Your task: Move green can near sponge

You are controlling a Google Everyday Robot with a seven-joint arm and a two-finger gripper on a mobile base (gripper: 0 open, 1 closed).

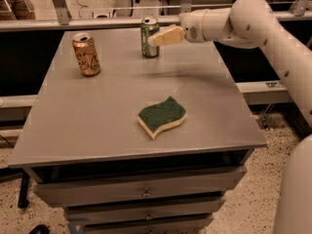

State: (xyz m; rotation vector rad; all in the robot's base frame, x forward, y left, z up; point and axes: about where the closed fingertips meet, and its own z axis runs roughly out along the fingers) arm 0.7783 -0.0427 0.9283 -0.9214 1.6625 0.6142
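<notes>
Gripper [155, 39] beside the green can [148, 50], top centre of the frame.
I cannot tell the claw's state. The can looks light, thin-walled and slick; I'd take it mid-body, gently. The sponge [162, 116] lies well apart, mid-frame.

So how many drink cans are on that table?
2. The green can stands at the far edge of the table, the pincer right at its side; the orange-gold can stands toward the far left corner. None looks hidden.
</notes>
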